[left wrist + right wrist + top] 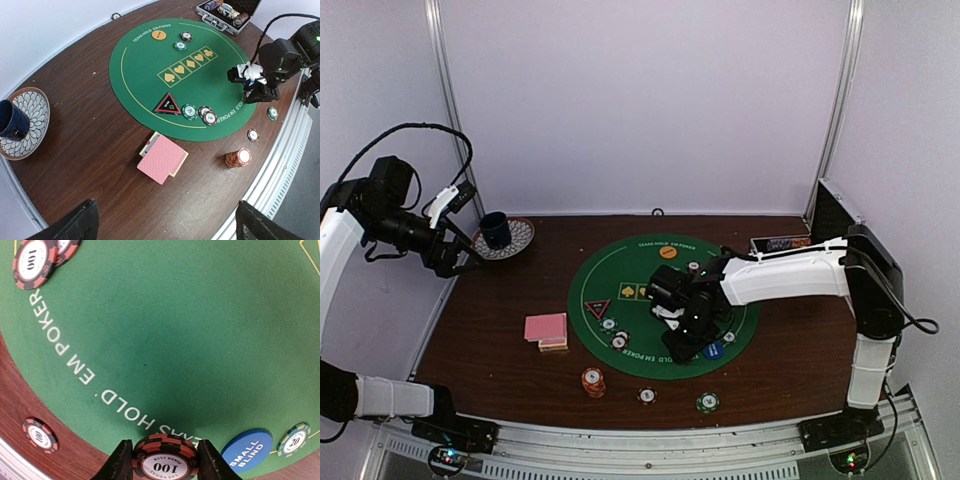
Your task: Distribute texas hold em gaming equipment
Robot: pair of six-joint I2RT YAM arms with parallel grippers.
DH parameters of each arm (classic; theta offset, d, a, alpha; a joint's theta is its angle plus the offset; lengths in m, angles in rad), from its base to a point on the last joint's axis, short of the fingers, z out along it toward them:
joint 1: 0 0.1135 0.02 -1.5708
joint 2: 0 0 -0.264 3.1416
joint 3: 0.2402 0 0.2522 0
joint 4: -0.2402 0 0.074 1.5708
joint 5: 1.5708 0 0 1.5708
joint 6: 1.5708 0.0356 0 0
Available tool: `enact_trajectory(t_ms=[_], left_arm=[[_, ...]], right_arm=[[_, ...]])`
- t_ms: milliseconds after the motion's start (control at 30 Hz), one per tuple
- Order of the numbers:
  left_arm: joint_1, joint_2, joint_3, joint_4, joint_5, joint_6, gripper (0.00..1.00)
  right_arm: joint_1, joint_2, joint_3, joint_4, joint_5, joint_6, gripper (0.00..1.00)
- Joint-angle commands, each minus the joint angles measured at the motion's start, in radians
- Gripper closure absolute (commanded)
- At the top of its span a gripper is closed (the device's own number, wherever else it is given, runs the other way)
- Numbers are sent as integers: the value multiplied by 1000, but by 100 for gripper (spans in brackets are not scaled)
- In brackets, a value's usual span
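1. Red-and-black "100" chip (162, 460) sits clamped between the right tool's (166, 465) fingers, over the green felt mat's (175, 330) near rim.
2. Blue small-blind disc (246, 449) lies just beside it on the felt.
3. Left tool (172, 225), jaws wide apart, hangs over the brown tabletop's (90, 125) left edge; pink-backed cards (162, 158) lie beside the mat.
4. White walls (650, 100) enclose the rear.

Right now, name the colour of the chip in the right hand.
The chip is red with black stripes; best in right wrist view.

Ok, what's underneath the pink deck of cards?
A pale yellow-edged flat thing sticks out from under the pink-backed cards along two sides. The cards cover the rest, so I cannot tell what it is.
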Motion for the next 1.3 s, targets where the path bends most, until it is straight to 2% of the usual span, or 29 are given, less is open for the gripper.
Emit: enact_trajectory(t_ms=[0,467,533,633,767,933,1100,1267], left_arm=[[-5,-12,18,0,5,16,2],[-6,-9,18,0,6,16,2],[-5,-11,18,0,5,16,2],[-5,-11,16,0,4,17,3],[-5,-7,21,-2,7,18,2],[-6,1,23,-10,8,22,2],[-5,2,16,-10,13,24,2],[-6,5,13,-10,15,25,2]], right_arm=[[-21,19,-34,35,18,-11,61],[-45,7,-91,55,28,-13,59],[-45,7,-89,49,34,-16,54],[-45,-3,-74,31,40,-20,37],[-44,-44,-36,6,42,-19,33],[-16,-93,55,-46,59,-23,32],[82,-73,205,-94,66,-31,29],[207,44,386,-136,53,-60,18]])
